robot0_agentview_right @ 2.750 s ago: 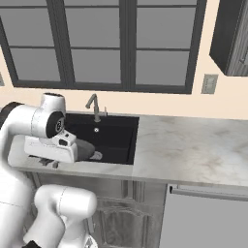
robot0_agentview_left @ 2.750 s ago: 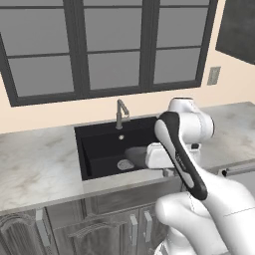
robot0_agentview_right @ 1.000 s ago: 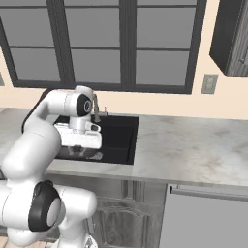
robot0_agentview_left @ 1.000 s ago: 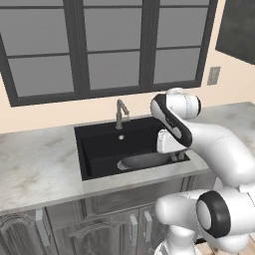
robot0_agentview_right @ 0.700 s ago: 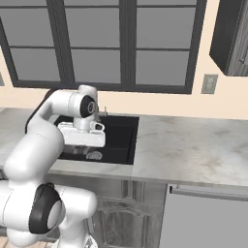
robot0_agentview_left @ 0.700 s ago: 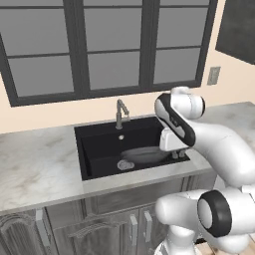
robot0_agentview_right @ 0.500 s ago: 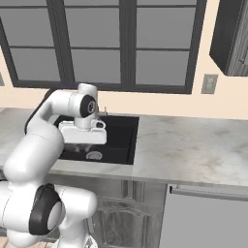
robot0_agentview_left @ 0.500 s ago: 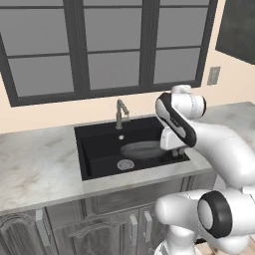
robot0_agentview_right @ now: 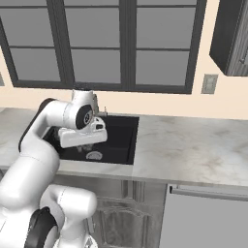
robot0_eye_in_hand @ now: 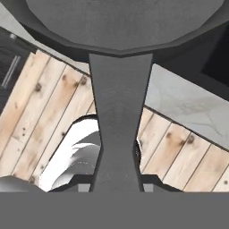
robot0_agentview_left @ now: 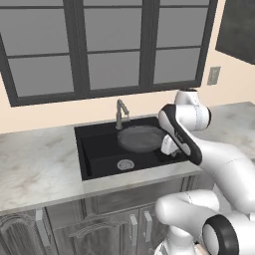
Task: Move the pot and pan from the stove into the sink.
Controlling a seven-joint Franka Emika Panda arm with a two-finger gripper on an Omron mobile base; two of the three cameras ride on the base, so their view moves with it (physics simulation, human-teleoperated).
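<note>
Arm bent over sink (robot0_agentview_left: 99,149), jaws apparently clamped on pan (robot0_agentview_left: 142,138) handle, pan raised.

No writing, labels, brands or numbers can be read on anything in these views.

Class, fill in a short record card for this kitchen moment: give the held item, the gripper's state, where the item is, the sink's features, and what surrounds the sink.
Held item: the pan, gripped by its straight handle
Gripper state: gripper shut on the handle
Item position: pan held tilted above the sink, near the faucet, not resting on the basin floor
Sink features: black rectangular basin, round metal drain
Surroundings: pale marble counter on both sides, dark-framed window behind
</note>
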